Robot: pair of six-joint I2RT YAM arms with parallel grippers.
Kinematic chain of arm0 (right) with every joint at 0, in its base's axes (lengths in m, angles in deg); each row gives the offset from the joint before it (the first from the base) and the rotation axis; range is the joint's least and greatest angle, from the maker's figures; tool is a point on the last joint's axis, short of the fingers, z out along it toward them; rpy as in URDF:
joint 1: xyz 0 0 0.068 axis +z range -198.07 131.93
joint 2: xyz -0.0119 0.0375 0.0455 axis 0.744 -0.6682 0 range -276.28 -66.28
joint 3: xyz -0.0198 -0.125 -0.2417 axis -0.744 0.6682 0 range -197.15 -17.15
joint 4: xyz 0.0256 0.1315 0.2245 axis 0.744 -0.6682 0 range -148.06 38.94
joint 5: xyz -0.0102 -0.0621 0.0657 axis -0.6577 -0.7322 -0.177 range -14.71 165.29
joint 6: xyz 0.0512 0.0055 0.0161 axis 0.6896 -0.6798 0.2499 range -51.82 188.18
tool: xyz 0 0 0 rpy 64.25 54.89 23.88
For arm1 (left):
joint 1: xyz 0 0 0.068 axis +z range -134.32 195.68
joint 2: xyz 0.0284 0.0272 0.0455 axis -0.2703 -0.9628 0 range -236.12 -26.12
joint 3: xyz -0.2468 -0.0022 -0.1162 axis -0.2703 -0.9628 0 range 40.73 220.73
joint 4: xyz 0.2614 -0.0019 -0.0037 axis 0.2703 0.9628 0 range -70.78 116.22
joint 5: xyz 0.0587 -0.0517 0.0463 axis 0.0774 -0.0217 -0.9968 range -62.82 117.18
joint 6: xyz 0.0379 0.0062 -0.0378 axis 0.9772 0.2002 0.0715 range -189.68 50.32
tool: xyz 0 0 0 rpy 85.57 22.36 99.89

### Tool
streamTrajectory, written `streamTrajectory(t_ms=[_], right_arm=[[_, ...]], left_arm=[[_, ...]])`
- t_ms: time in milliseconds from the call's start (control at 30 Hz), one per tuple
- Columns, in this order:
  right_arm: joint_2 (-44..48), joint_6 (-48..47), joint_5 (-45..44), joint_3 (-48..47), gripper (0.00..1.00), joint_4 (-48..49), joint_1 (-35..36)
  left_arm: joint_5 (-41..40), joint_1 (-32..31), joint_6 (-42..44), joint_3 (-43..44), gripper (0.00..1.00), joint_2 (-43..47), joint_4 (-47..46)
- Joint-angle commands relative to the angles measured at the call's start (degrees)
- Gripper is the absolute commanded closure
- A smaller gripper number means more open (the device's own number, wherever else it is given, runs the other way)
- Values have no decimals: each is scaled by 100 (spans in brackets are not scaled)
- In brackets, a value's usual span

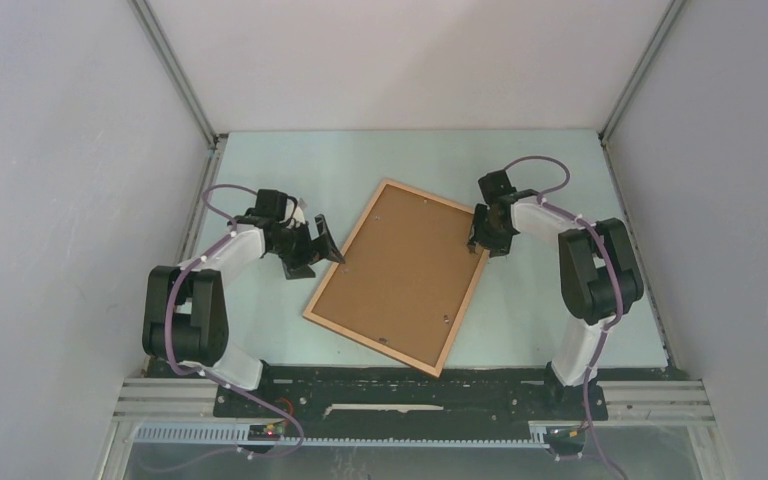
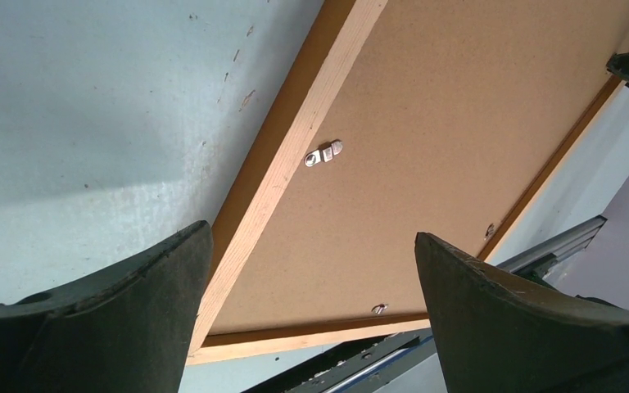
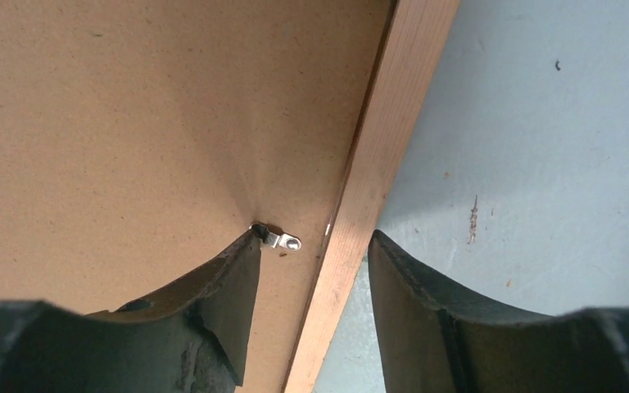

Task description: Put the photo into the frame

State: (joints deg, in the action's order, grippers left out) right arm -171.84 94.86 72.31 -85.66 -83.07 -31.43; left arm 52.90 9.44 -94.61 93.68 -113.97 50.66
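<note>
The frame [image 1: 463,312] lies back-up and tilted on the table, with the plain brown backing board [image 1: 400,265] set in it. The photo is not in view. My left gripper [image 1: 318,252] is open and empty just off the frame's left rail [image 2: 295,155], near a small metal tab [image 2: 324,154]. My right gripper [image 1: 480,238] is open and straddles the right rail [image 3: 385,139]. Its inner fingertip [image 3: 242,262] touches a metal tab [image 3: 282,240] on the board, and its outer finger stands just clear of the rail.
The pale table [image 1: 540,300] is enclosed by grey walls on the left, right and back. A black and aluminium base rail [image 1: 410,400] runs along the near edge, close to the frame's near corner. Small tabs sit along the board's near edge [image 2: 379,309].
</note>
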Motion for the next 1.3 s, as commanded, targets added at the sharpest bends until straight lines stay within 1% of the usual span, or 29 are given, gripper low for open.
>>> streamTrajectory(t_ms=[0,67,133,200,333,500,700,767,833,867,900,967,1000,1100,1167,1267], right_arm=[[-194,-10,-335,-183,43,-23,27],[-206,10,-383,-187,45,-35,32],[-235,18,-405,-184,49,-25,40],[-263,58,-438,-184,57,-22,30],[-283,287,-395,-182,76,-53,19],[-292,641,-357,-185,94,-18,13],[-249,818,-26,-181,100,-13,-46],[-109,774,39,-184,98,-9,-34],[50,748,93,-185,90,-98,-70],[138,730,143,-183,82,-116,-95],[210,712,166,-188,70,-127,-122],[308,670,183,-185,56,-153,-155],[323,652,188,-187,51,-159,-173],[276,641,396,-181,45,-112,-205],[220,633,397,-181,43,-56,-205],[87,647,392,-184,43,-22,-228]], left_arm=[[115,33,111,91,0,56,-94],[116,39,103,78,0,78,-122],[139,45,87,67,0,86,-144],[170,48,78,51,0,80,-162],[195,51,63,41,0,76,-182],[168,50,41,15,0,117,-208],[146,51,36,-51,0,26,-216],[176,51,19,-61,0,50,-249],[118,55,37,-65,0,110,-252],[150,68,63,-65,0,141,-259],[183,81,64,-70,0,172,-280],[274,116,70,-81,0,257,-347],[240,122,76,-83,0,300,-364],[271,192,98,-82,0,377,-375],[357,226,107,-83,0,427,-384],[241,229,121,-134,0,534,-446]])
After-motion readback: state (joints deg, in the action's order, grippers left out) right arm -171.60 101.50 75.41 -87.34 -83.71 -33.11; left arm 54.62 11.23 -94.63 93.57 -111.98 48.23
